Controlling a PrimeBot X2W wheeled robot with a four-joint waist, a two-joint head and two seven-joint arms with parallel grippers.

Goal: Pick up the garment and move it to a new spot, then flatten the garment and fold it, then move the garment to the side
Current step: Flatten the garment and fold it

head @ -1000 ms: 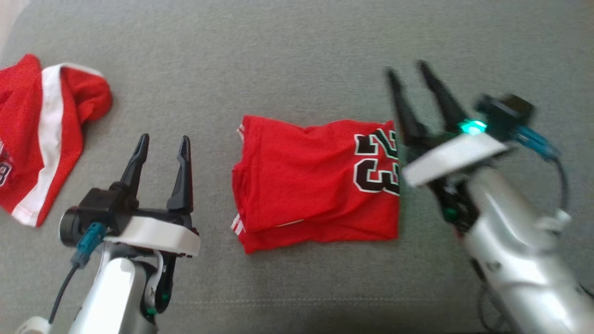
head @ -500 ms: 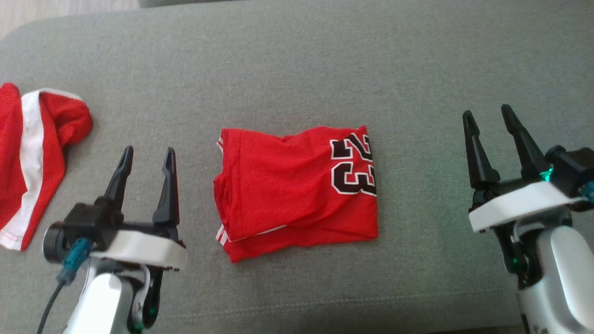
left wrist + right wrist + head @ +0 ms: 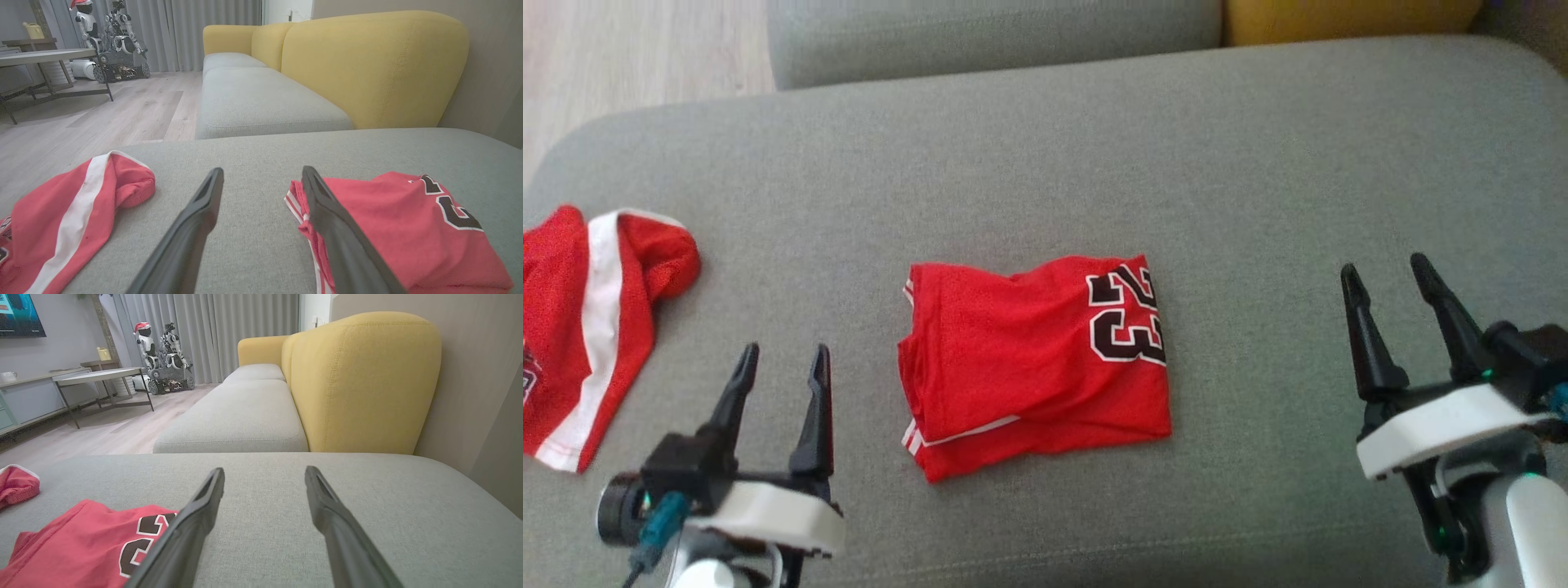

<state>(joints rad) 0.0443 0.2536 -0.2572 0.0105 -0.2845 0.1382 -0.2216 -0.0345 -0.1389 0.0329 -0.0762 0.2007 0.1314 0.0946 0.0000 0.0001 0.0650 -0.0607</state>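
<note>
Red folded garment, numbered 23, centre of grey cushion. Red-and-white cloth at left. Left gripper and right gripper, fingers apart, empty.

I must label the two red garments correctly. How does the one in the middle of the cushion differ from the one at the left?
The middle garment is folded into a compact stack; the left garment lies loose and rumpled. The middle garment shows a black 23; the left garment shows a broad white stripe. Both are red and lie on the grey cushion.
</note>
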